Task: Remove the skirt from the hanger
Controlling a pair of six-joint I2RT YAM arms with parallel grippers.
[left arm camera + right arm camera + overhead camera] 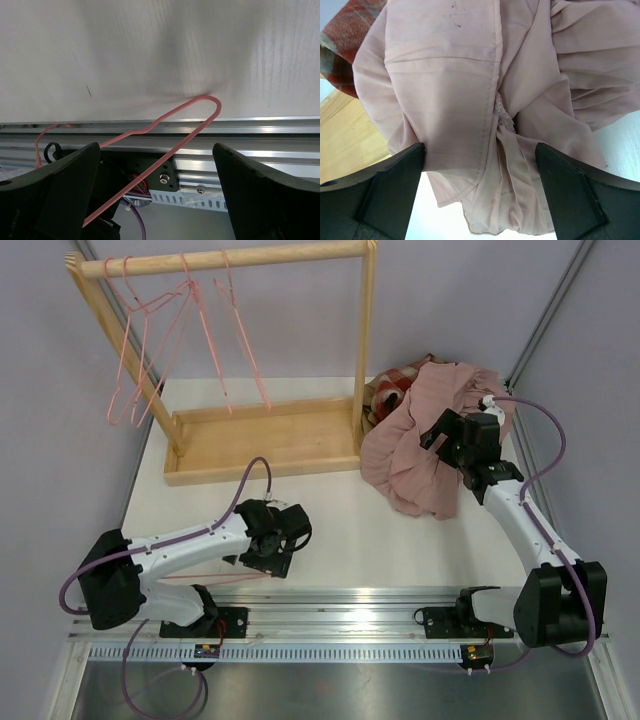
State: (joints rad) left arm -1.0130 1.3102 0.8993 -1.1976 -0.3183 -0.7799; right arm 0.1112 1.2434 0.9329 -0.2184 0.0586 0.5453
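Rack holding pink hangers, pink skirt lying crumpled beside rack, left gripper and right gripper both gaping, gripping nothing

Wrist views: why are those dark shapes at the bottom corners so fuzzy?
Left wrist: the fingers probably sit too close to the lens, so they blur; hanger sharp, a soft shadow on the table. Right wrist: fingers blurred likewise, skirt seams crisp, table below washed out.

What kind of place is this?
Likely a robotics lab bench, not a home: arms bolted to an aluminium rail, plain partition walls, a small wooden rack of pink wire hangers.
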